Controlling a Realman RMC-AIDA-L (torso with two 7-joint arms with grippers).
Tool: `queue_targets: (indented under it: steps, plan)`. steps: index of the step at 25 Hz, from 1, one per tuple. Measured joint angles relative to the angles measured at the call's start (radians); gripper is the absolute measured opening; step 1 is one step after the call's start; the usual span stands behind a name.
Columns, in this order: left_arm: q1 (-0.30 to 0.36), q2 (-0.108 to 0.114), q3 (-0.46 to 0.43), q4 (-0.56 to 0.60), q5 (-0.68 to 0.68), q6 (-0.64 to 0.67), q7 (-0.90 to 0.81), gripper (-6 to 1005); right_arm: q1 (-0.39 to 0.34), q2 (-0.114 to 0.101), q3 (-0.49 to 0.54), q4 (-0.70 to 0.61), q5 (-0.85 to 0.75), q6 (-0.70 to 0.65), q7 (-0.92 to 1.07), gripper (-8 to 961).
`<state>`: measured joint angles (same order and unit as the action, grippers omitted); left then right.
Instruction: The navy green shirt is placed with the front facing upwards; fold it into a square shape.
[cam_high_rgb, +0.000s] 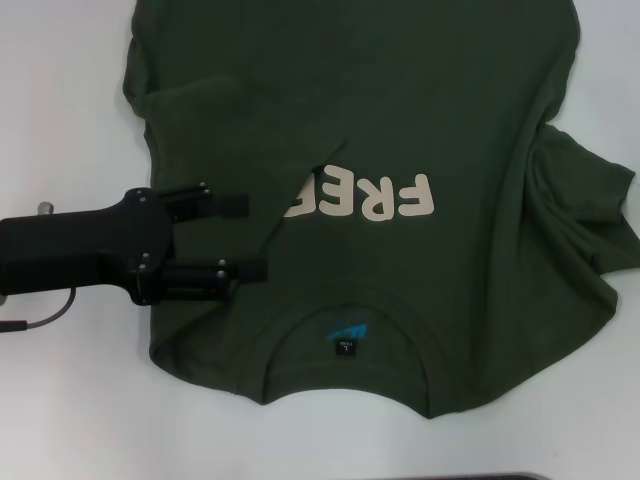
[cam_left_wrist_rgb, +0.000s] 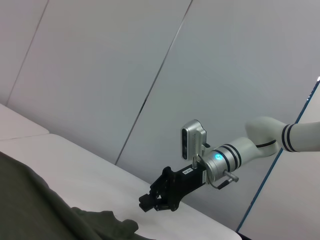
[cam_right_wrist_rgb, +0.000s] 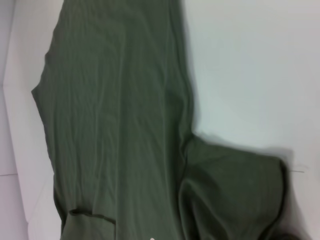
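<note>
The navy green shirt (cam_high_rgb: 400, 130) lies spread on the white surface (cam_high_rgb: 60, 400), collar toward six o'clock in the head view and hem running off past twelve, so its long axis goes from six to twelve. Its nine o'clock side is already folded inward, the diagonal edge covering part of the cream lettering (cam_high_rgb: 365, 197), while the three o'clock sleeve (cam_high_rgb: 585, 215) lies out loose and rumpled. The left gripper (cam_high_rgb: 255, 236) reaches in from nine o'clock, jaws open with nothing between them, tips over the folded edge just short of the lettering. The right gripper (cam_left_wrist_rgb: 152, 201) hangs above the surface beyond the loose sleeve (visible only in the left wrist view; its jaws are closed). The unfolded sleeve lies on the right arm's side, so that arm looks better placed for the next fold.
</note>
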<state>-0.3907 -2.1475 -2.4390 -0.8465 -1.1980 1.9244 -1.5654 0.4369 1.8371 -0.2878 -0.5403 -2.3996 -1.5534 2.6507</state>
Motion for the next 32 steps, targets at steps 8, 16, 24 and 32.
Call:
queue_targets:
  steps: [8,16,24,32]
  plan:
    - [0.0,-0.003,0.0,0.0,0.0,-0.005,-0.001,903,-0.009,0.004,0.005,0.011,0.0,0.012,0.029,214]
    - [0.001,-0.003,0.0,0.0,0.0,-0.004,0.0,903,-0.009,0.009,0.004,0.011,0.002,0.033,0.029,514]
    - [-0.001,-0.007,0.0,0.0,0.0,-0.006,0.001,903,-0.003,0.025,-0.004,0.011,-0.001,0.069,0.023,547]
    - [-0.001,-0.01,0.0,0.0,0.0,-0.009,0.005,904,0.003,0.033,-0.005,0.028,0.001,0.09,0.025,547]
